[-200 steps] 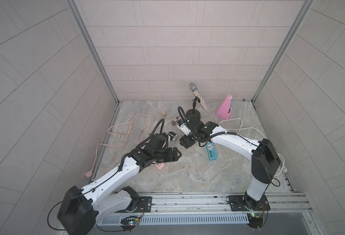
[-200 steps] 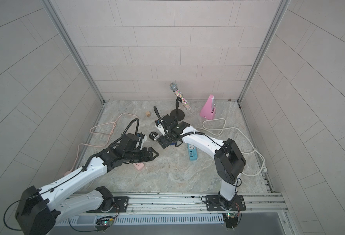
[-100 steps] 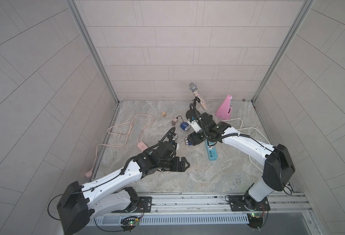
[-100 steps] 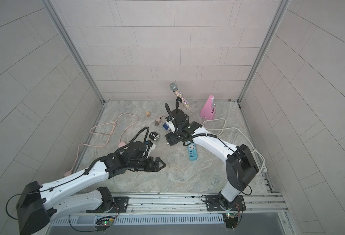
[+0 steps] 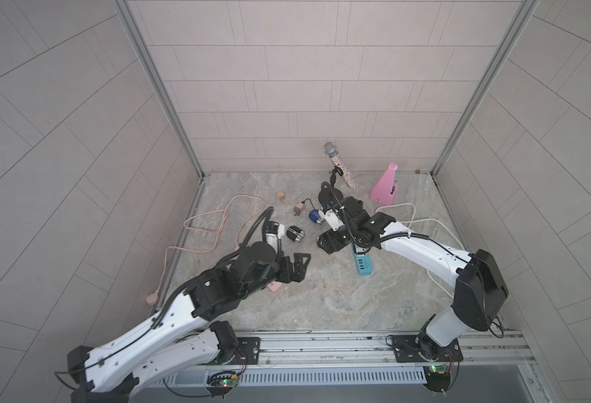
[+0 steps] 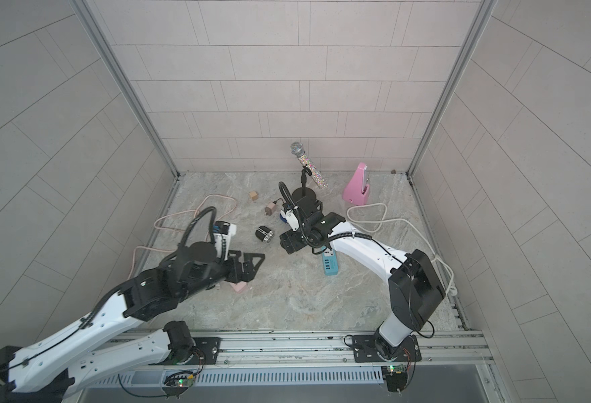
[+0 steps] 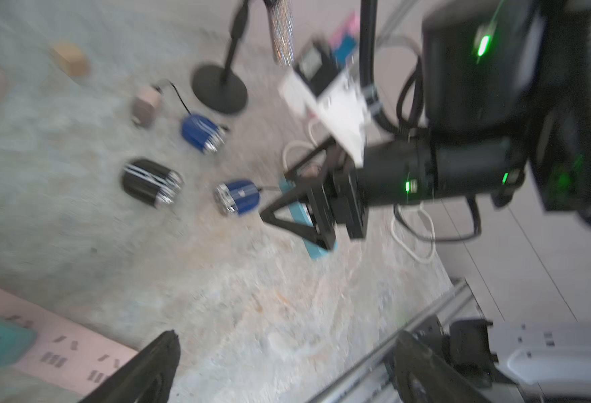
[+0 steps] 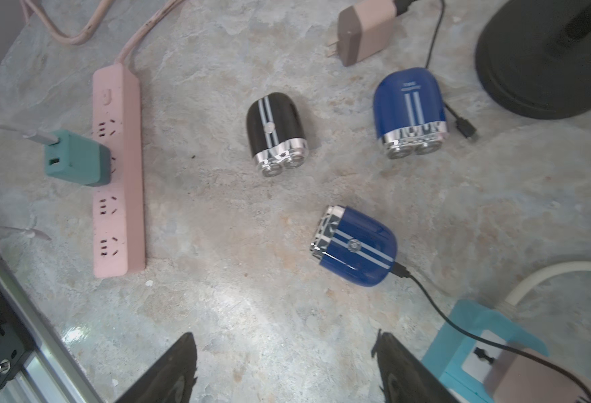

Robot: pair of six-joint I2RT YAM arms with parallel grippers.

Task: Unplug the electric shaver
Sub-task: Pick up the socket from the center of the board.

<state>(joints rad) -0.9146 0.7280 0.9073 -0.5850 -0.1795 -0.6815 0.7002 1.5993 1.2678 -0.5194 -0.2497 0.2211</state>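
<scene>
Just ahead of the right hand (image 8: 285, 335), on the bench (image 8: 252, 296): blue shaver (image 8: 353, 246), lying on its side. Still has the black cable (image 8: 402, 270) seated in its tail; from there trails back past the hand to a brown adapter (image 8: 538, 380) plugged into the teal power strip (image 8: 489, 317). Not yet unplugged, then. Hand itself: hovering, jaws spread wide, gripping nothing.

Farther ahead of that hand: second blue shaver (image 8: 409, 104), with a loose cable end (image 8: 464, 131) beside it and a spare adapter (image 8: 367, 31) lying out on the bench. Black shaver (image 8: 274, 129) alongside, no cable.

Facing the right hand across a short stretch of bench: left hand (image 5: 301, 267), empty, hanging above the end of the pink power strip (image 8: 118, 209). Has widened to its fullest over the last second while rising and drawing back. Right wrist swung slightly aside since then, uncovering the second blue shaver (image 5: 316, 216) in a top view. No shaver or cable displaced.

Means no headway on the plug so far: an approach, seemingly. Calls for a pinch on the connector at the shaver's tail and a straight pull. Risks dragging the light shaver along unless pinned by the other hand.
</scene>
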